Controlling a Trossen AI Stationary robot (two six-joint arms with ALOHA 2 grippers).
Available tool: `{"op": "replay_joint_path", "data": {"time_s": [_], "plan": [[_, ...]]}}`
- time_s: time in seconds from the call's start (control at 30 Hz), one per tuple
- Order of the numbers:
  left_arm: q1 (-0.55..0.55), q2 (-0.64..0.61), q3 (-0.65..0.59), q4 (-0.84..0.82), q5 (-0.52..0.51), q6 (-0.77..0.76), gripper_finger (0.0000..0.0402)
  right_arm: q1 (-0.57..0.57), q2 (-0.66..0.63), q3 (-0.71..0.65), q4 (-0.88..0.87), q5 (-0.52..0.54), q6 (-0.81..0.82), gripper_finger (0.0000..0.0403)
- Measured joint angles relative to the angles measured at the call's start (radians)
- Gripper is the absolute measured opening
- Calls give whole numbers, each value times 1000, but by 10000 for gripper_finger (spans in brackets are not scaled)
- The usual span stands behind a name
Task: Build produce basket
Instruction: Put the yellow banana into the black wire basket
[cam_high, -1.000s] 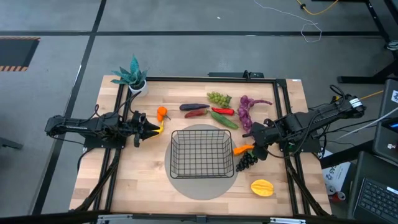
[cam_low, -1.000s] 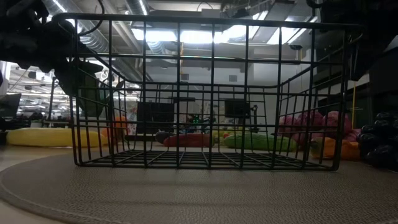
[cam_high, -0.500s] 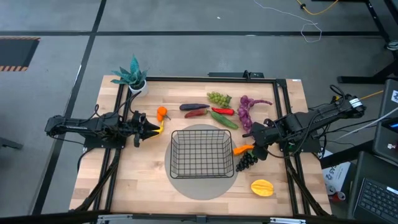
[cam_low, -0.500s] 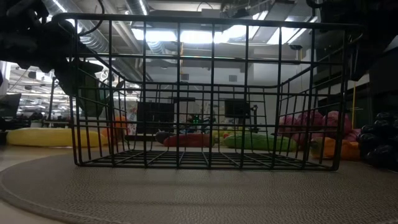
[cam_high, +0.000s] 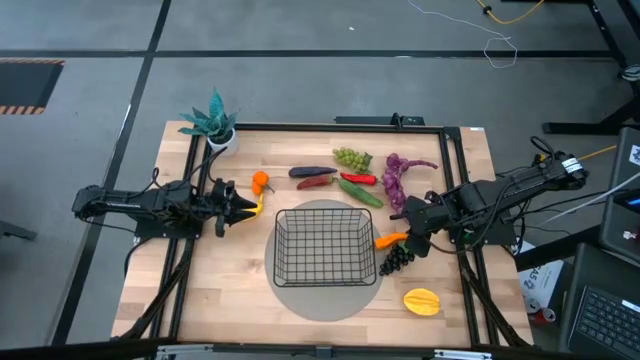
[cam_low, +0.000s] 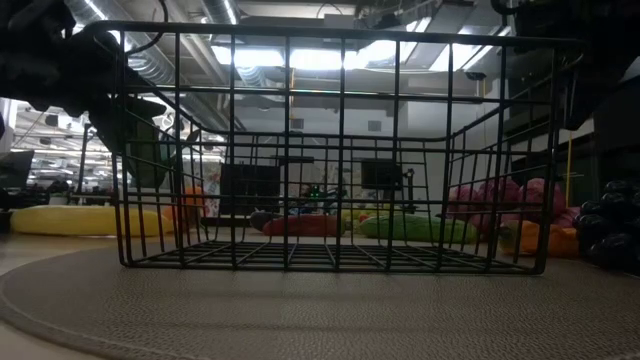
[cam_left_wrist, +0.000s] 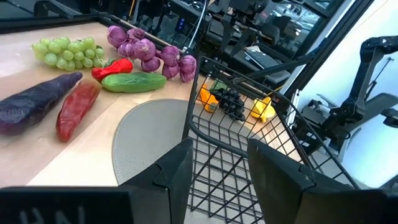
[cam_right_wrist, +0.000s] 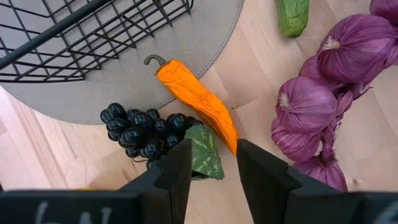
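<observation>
My basket (cam_high: 324, 246) sits empty on a round grey mat (cam_high: 325, 302) in the middle of the desk (cam_high: 230, 290). All the produce lies outside it. Beyond its far side are the eggplant (cam_high: 311, 172), red pepper (cam_high: 357, 179), cucumber (cam_high: 360, 192), green grapes (cam_high: 351, 157) and purple onions (cam_high: 396, 180). By its right side lie the orange pepper (cam_high: 391, 240) and dark grapes (cam_high: 396, 259), with the starfruit (cam_high: 422, 301) nearer the front. My left end effector (cam_high: 243, 205) hovers left of the basket, fingers apart and empty, beside the banana (cam_high: 257, 208) and orange (cam_high: 260, 181). My right end effector (cam_high: 410, 243) hangs over the orange pepper, narrowly parted, holding nothing.
</observation>
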Motion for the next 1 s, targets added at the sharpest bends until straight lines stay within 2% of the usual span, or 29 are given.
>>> {"op": "replay_joint_path", "data": {"time_s": [0.13,0.5,1.0], "plan": [[0,0,0,0,0,3,147,0,0,0,0,-9,0,131],[0,0,0,0,0,0,147,2,0,0,0,-157,4,131],[0,0,0,0,0,-15,147,2,0,0,-1,-157,-8,131]]}}
